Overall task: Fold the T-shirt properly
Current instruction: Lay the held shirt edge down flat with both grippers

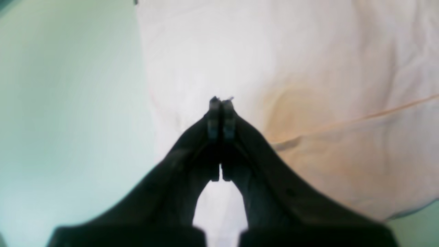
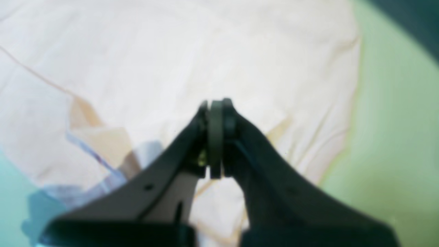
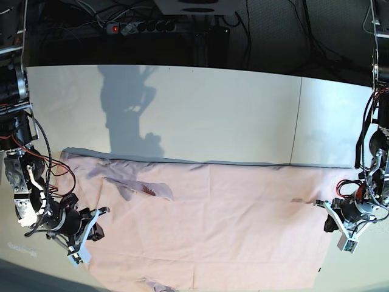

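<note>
The pale pink T-shirt [image 3: 219, 219] lies spread flat across the front half of the table, its far edge straight; no lettering shows. A small folded flap [image 3: 143, 188] sits near its far left. My right gripper [image 3: 91, 234] hovers at the shirt's left edge, and in the right wrist view the right gripper [image 2: 216, 103] is shut over the T-shirt [image 2: 171, 55], with no cloth seen between its jaws. My left gripper [image 3: 331, 224] is at the shirt's right edge; in the left wrist view the left gripper [image 1: 221, 101] is shut above the T-shirt [image 1: 291, 68], near its side edge.
The white table [image 3: 213, 109] stretches bare behind the shirt, with a seam [image 3: 296, 121] at the right. A power strip [image 3: 143, 26] and cables lie beyond the back edge. The shirt's front hem reaches the table's near edge.
</note>
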Robot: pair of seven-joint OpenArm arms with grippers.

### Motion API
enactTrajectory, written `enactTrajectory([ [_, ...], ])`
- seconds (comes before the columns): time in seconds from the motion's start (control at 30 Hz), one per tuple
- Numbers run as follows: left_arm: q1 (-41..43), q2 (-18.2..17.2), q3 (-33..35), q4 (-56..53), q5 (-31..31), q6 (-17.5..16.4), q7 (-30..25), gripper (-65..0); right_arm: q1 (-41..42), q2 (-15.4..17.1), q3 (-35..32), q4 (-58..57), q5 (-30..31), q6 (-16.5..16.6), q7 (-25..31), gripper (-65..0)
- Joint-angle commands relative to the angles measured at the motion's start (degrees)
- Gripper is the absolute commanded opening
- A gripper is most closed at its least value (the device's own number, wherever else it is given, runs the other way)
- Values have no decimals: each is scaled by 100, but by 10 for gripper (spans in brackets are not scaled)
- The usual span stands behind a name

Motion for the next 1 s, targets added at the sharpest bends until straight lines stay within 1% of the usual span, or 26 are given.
enactTrajectory([
  [0.0, -140, -70, -90, 57, -46, -57, 74, -650, 72, 7, 140, -22, -9, -483, 105, -650],
  [0.07, -125, 15, -87, 52, -164, -181, 494, -650, -136, -79, 302, -190, -90, -531, 111, -650],
  [0.13, -127, 74, -87, 52, -164, -195, 826, -650, -302, -153, 518, -358, -181, -533, 129, -650],
  [0.17, -133, 85, -87, 52, -164, -192, 903, -650, -352, -181, 629, -457, -175, -531, 129, -650],
  [0.37, -125, 90, -85, 2, -68, -197, 1145, -650, -723, -216, 1139, -723, -173, -529, 125, -650],
  [0.5, -129, 140, -85, -466, -57, -201, 1248, -650, -1014, -275, 1158, -732, -173, -527, 101, -650],
  [0.6, -129, 282, -85, -883, -24, -389, 1316, -650, -1204, -293, 1158, -734, -175, -529, 101, -650],
  [0.63, -131, 330, -85, -973, 35, -389, 1340, -650, -1270, -293, 1158, -732, -175, -529, 96, -650],
  [0.83, -127, 402, -87, -1093, 116, -387, 1388, -650, -1510, -293, 1158, -726, -177, -529, 61, -650],
  [0.97, -127, 398, -87, -1091, 116, -389, 1705, -650, -1554, -291, 1158, -713, -175, -529, -52, -650],
])
